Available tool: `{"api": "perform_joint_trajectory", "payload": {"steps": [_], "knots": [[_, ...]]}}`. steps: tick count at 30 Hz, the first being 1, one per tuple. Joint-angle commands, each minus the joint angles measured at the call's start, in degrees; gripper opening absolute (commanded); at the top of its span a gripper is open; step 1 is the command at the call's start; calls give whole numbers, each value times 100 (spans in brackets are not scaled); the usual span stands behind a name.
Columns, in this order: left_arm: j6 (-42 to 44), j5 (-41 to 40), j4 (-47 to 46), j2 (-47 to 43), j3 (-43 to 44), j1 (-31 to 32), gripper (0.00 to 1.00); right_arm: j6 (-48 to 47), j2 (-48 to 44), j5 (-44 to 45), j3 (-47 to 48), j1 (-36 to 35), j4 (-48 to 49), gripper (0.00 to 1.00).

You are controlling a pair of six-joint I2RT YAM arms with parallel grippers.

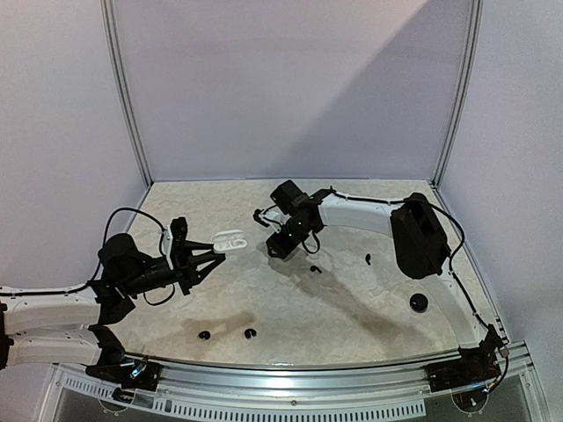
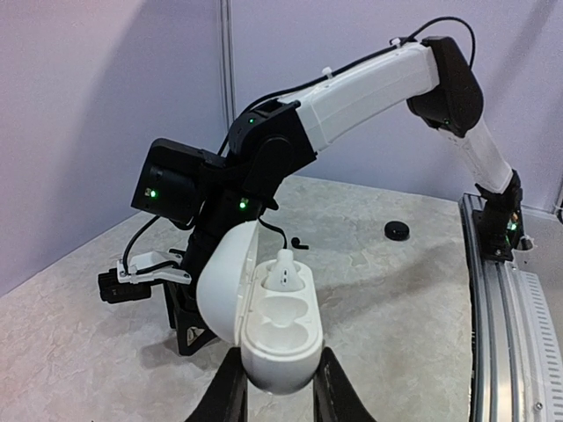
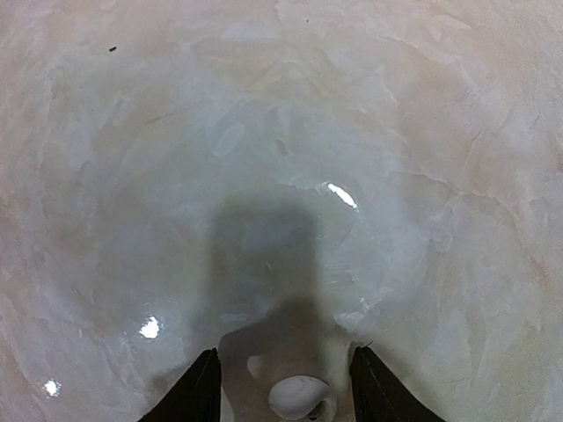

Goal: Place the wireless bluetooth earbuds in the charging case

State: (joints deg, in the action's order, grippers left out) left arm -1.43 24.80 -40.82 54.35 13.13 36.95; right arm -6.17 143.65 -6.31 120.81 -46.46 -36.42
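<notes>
My left gripper (image 2: 280, 374) is shut on the white charging case (image 2: 280, 330), holding it above the table with the lid (image 2: 224, 281) swung open to the left. One white earbud (image 2: 284, 267) stands in the far socket; the near socket is bare. From above, the case (image 1: 230, 239) sits at the left gripper's (image 1: 211, 255) tip. My right gripper (image 3: 285, 352) points down at the table, open, and a second white earbud (image 3: 299, 396) lies between its fingers, touching neither. In the top view the right gripper (image 1: 277, 246) is just right of the case.
Black earbuds lie loose on the marble table: two near the front (image 1: 204, 335) (image 1: 250, 333), one by the right gripper (image 1: 315, 268) and one further right (image 1: 368, 258). A round black case (image 1: 419, 303) sits at the right, also seen from the left wrist (image 2: 397, 230).
</notes>
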Motion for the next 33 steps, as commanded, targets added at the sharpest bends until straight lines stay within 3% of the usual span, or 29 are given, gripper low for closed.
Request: {"api": "perform_joint_trajectory", "payload": {"steps": [1,8,12,27,33], "knots": [[134,-6,98,-44,-82,-39,0,37,187,377,89,55,-138,47],[134,15,100,-54,-107,-39,0,89,109,382,8,49,-474,25],[134,24,100,-73,-124,-39,0,196,-63,358,-153,54,-535,19],[416,85,161,-186,-170,-39,0,1345,-634,1377,-952,-94,-1088,16],[492,119,171,-196,-170,-39,0,1773,-661,1474,-1008,-288,-1198,22]]}}
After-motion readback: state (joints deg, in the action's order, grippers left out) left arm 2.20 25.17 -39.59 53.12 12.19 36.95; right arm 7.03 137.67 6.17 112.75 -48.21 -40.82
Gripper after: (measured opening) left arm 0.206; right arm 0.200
